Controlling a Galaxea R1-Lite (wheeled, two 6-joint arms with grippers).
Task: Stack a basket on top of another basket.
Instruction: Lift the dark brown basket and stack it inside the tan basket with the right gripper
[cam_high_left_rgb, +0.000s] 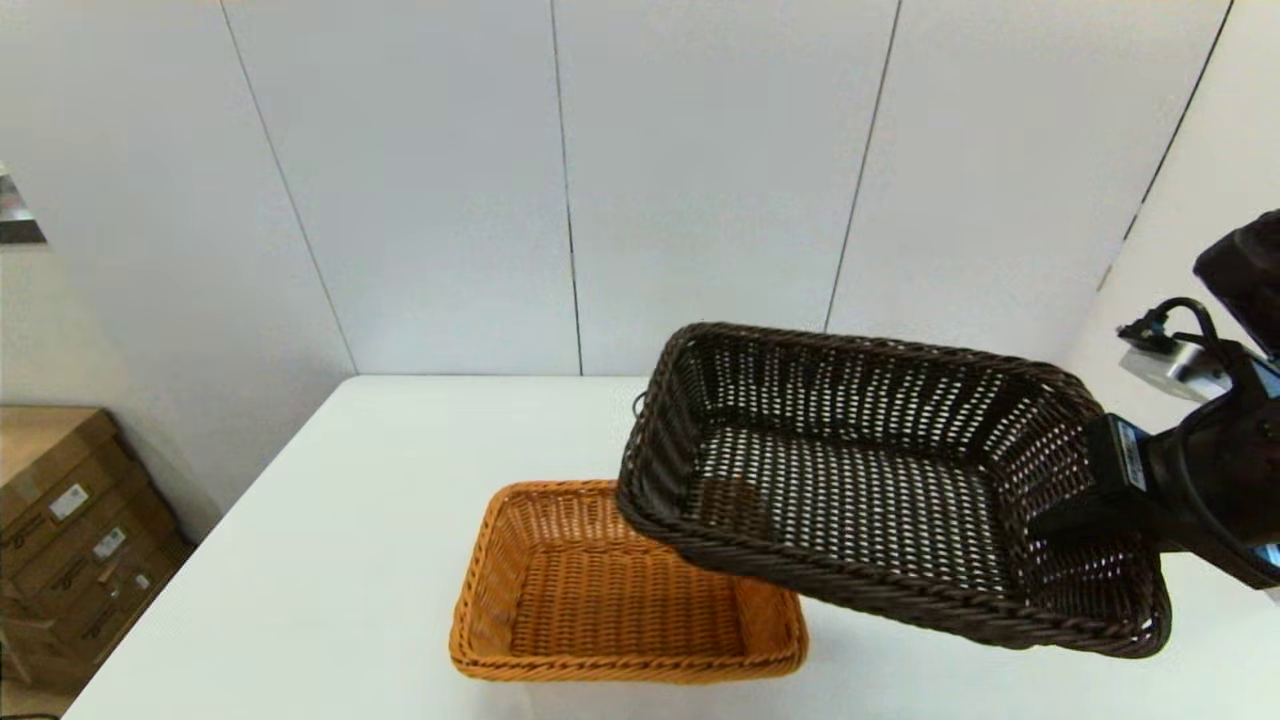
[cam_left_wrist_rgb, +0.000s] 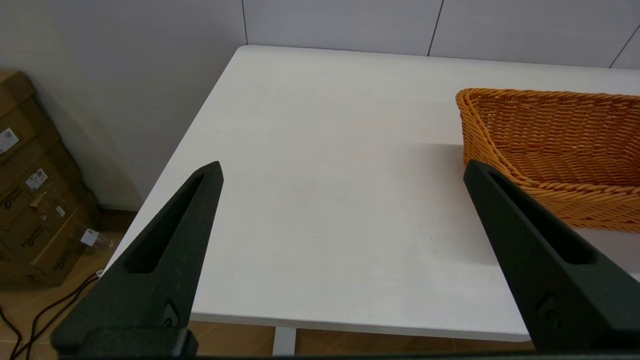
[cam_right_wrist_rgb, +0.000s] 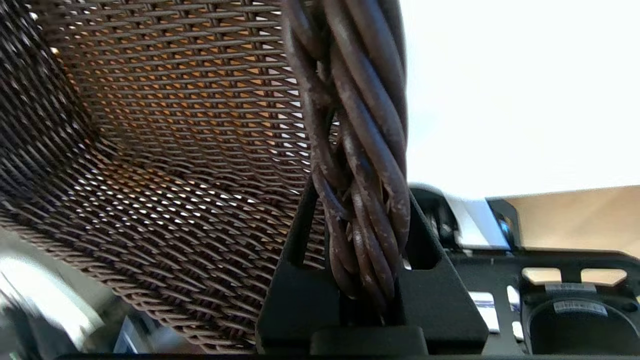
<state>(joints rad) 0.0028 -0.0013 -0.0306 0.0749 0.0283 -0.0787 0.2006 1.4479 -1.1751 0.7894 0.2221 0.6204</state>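
Right end effector (cam_high_left_rgb: 1075, 515) clamped on braided rim of dark basket (cam_high_left_rgb: 860, 480), held aloft and tilted, overlapping orange basket (cam_high_left_rgb: 600, 590) on tabletop (cam_high_left_rgb: 330, 560), likely for lowering in. Left end effector (cam_left_wrist_rgb: 342, 175) parked, fingers apart.

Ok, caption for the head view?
Right gripper holds the dark basket aloft, tilted, partly over the orange basket.

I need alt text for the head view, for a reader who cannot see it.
The right gripper holds a dark brown wicker basket by its rim, tilted in the air, partly over an orange-tan wicker basket on the white table.
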